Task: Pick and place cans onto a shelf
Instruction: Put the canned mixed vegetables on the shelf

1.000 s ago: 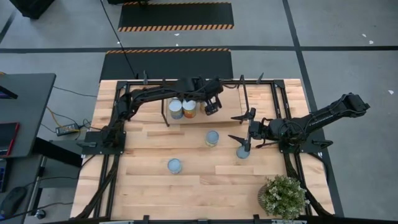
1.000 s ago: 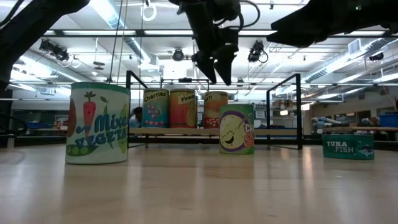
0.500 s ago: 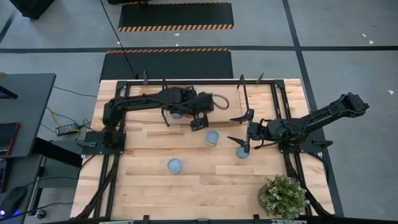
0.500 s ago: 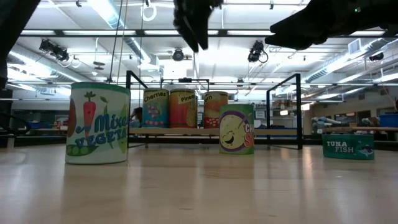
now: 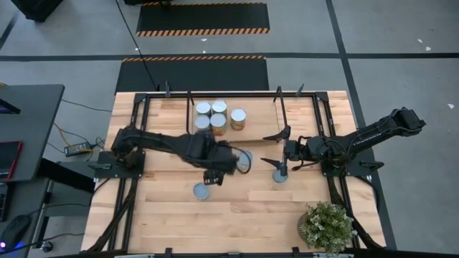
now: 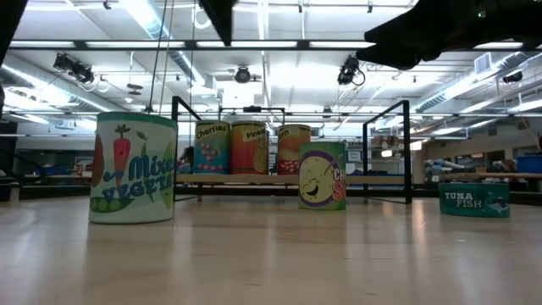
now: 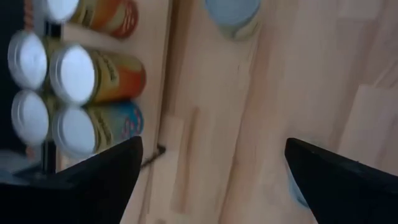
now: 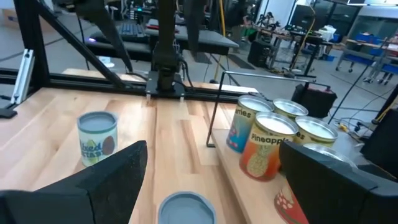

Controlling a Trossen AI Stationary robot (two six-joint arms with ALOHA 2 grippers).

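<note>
Several cans stand upright on the wooden shelf at the table's far middle; they also show in the low view. On the table stand a Mixed Vegetables can, a purple-labelled can and a flat tuna tin. My left gripper is open and empty, held above the table between the Mixed Vegetables can and the purple can. My right gripper is open and empty, over the table just far of the tuna tin.
A bushy potted plant stands at the near right corner. The shelf's thin black rod frame rises around the board. Black rails run along the table's left and right sides. Bare wood lies along the near edge.
My left gripper has swung away from the shelf toward the table's near edge and a little to the left, and now hangs over the table between the two standing cans. The cans on the shelf stay upright. My right arm has kept still.
</note>
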